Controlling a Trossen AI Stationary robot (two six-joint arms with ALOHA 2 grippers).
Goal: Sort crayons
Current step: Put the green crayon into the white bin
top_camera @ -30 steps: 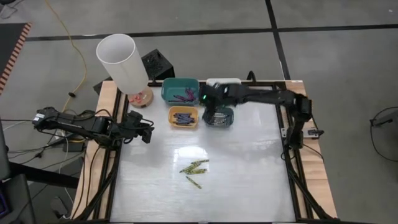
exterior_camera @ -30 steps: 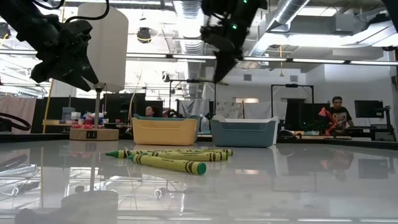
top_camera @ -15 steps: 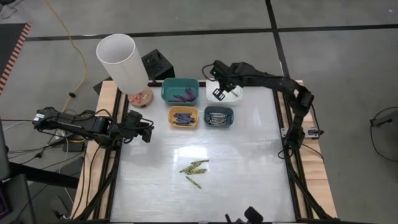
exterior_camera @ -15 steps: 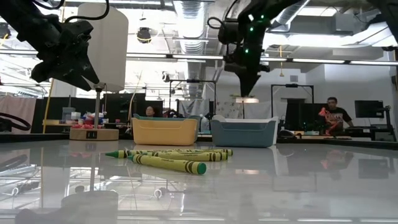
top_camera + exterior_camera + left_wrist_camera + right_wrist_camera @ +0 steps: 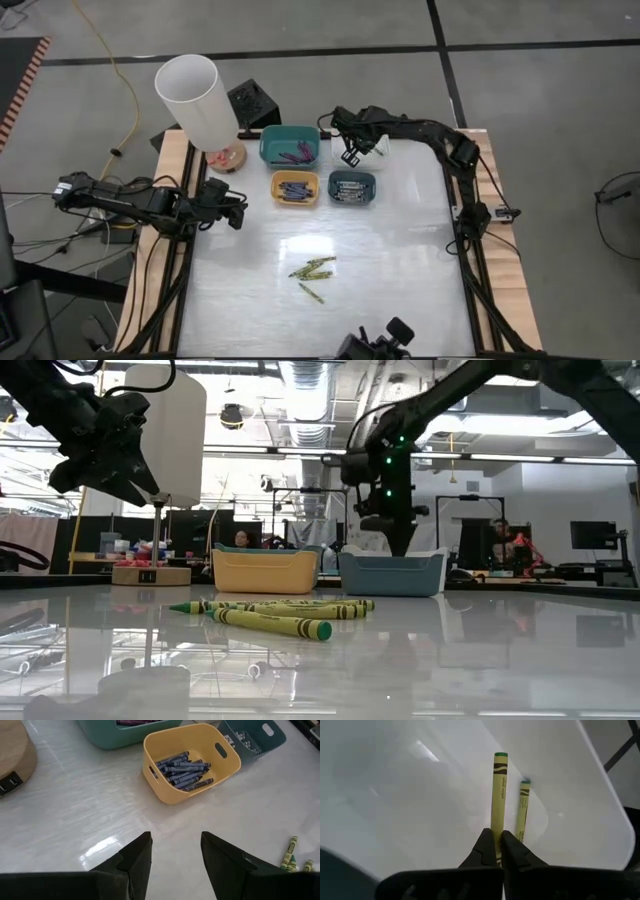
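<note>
My right gripper (image 5: 351,153) hangs over the white bin (image 5: 378,146) at the table's far edge, shut on a yellow-green crayon (image 5: 498,790). A second yellow-green stick (image 5: 522,810) shows beside it; whether it lies in the bin or is mirrored in the wall, I cannot tell. Several yellow-green crayons (image 5: 312,267) lie flat mid-table, one (image 5: 311,292) a little nearer. Blue crayons fill the yellow bin (image 5: 172,795), purple ones the teal bin (image 5: 290,146), grey ones the blue-grey bin (image 5: 352,187). My left gripper (image 5: 175,837) waits open at the left edge. My right gripper pinches the yellow-green crayon by its near end (image 5: 496,831) between its two fingertips. The fingers slant steeply down from above and lie along the crayon, which sticks out past them into the white bin. Whether its green tip (image 5: 500,755) touches the bin, I cannot tell.
A tall white lampshade (image 5: 195,95) on a wooden base (image 5: 226,155) stands at the far left corner, a black box (image 5: 254,101) behind it. The bins stand in two rows at the far side. In the low view the right arm (image 5: 385,470) drops behind the blue-grey bin (image 5: 390,572).
My right gripper has swung from above the blue-grey bin toward the table's far edge, sunk over the white bin and tipped more steeply downward.
</note>
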